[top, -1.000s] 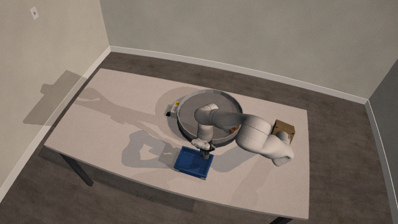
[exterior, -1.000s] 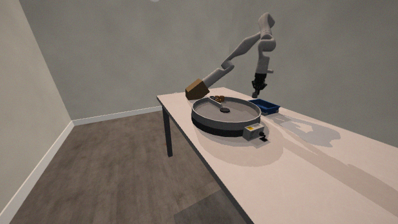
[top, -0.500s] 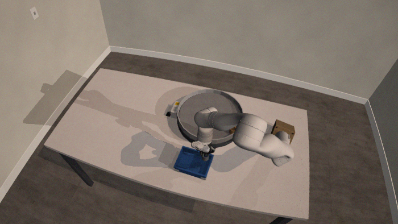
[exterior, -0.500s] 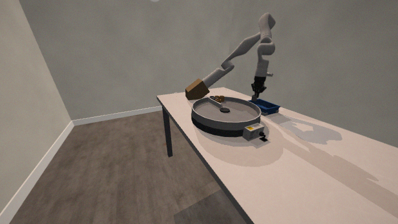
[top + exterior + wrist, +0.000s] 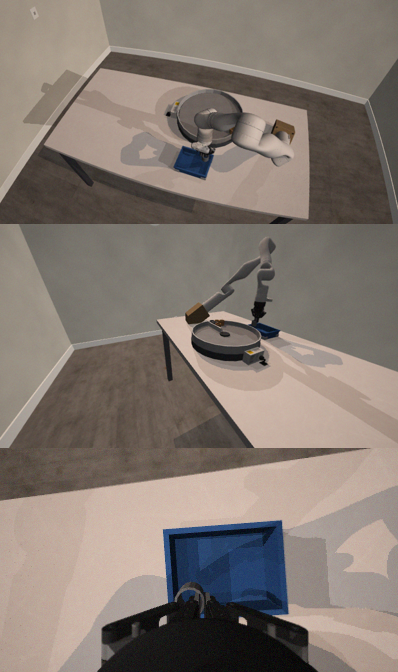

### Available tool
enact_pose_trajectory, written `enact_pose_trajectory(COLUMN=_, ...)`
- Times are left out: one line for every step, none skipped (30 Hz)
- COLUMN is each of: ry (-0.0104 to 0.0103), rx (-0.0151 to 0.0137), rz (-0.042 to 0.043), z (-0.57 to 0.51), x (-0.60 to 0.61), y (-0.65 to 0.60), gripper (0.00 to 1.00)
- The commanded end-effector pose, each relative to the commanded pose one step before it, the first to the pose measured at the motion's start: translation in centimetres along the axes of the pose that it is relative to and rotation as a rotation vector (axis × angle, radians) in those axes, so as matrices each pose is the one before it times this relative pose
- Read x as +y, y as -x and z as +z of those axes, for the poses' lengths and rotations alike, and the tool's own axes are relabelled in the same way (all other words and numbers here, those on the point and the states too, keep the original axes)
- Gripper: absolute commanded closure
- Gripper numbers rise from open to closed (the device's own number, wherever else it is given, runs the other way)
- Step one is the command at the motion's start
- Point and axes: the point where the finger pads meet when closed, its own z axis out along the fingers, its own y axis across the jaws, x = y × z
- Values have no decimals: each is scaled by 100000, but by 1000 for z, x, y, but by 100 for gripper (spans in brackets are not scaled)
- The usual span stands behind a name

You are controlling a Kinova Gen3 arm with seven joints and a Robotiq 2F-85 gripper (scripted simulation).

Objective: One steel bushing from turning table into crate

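Observation:
My gripper point(image 5: 207, 153) point(image 5: 257, 319) point(image 5: 202, 599) points down and is shut on the wall of a steel bushing point(image 5: 205, 158) point(image 5: 254, 323) point(image 5: 190, 585), a grey ring. The ring shows left of the fingertips in the wrist view. It hangs over the corner of the blue crate point(image 5: 190, 171) point(image 5: 271, 334) point(image 5: 167, 560) nearest the turning table; its exact height above the crate floor is hard to tell. The visible crate floor holds only shadows. The turning table point(image 5: 196, 106) point(image 5: 227, 348) carries orange-brown bushings point(image 5: 232, 131) point(image 5: 219, 323) and darker ones, mostly hidden by my arm in the top view.
The turning table's raised rim stands close beside the crate. A fixed divider point(image 5: 215, 326) runs inside it. A small grey control box point(image 5: 175, 106) point(image 5: 253, 356) sits at its outer side. A brown block point(image 5: 285, 128) point(image 5: 197, 313) stands at my arm's base.

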Motion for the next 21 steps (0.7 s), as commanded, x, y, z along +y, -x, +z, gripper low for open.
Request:
enact_pose_trajectory(ry=-112, rx=98, rz=59, z=47, x=-14, y=8, gripper=100)
enact_pose_trajectory(ry=0, rx=0, rz=0, z=0, x=0, y=0, gripper=100)
enact_pose_trajectory(ry=0, rx=0, rz=0, z=0, x=0, y=0, gripper=100)
enact_pose_trajectory(ry=0, rx=0, rz=0, z=0, x=0, y=0, gripper=100)
enact_pose_trajectory(ry=0, rx=0, rz=0, z=0, x=0, y=0, gripper=100)
enact_pose_trajectory(ry=0, rx=0, rz=0, z=0, x=0, y=0, gripper=100)
enact_pose_trajectory(ry=0, rx=0, rz=0, z=0, x=0, y=0, gripper=100)
enact_pose_trajectory(ry=0, rx=0, rz=0, z=0, x=0, y=0, gripper=100)
enact_pose_trajectory(ry=15, rx=-10, rz=-4, z=165, x=2, y=0, gripper=100)
enact_pose_trajectory(ry=-4, rx=3, rz=1, z=172, x=-1, y=0, gripper=100)
enact_pose_trajectory(ry=-4, rx=3, rz=1, z=172, x=-1, y=0, gripper=100)
enact_pose_trajectory(ry=-4, rx=3, rz=1, z=172, x=-1, y=0, gripper=100)
enact_pose_trajectory(ry=-4, rx=3, rz=1, z=172, x=-1, y=0, gripper=100)
enact_pose_trajectory(ry=0, rx=0, rz=0, z=0, x=0, y=0, gripper=100)
enact_pose_trajectory(ry=0, rx=0, rz=0, z=0, x=0, y=0, gripper=100)
enact_pose_trajectory(ry=0, rx=0, rz=0, z=0, x=0, y=0, gripper=100)
enact_pose_trajectory(ry=0, rx=0, rz=0, z=0, x=0, y=0, gripper=100)
enact_pose_trajectory(ry=0, rx=0, rz=0, z=0, x=0, y=0, gripper=100)
enact_pose_trajectory(ry=0, rx=0, rz=0, z=0, x=0, y=0, gripper=100)
enact_pose_trajectory(ry=0, rx=0, rz=0, z=0, x=0, y=0, gripper=100)
enact_pose_trajectory(ry=0, rx=0, rz=0, z=0, x=0, y=0, gripper=100)
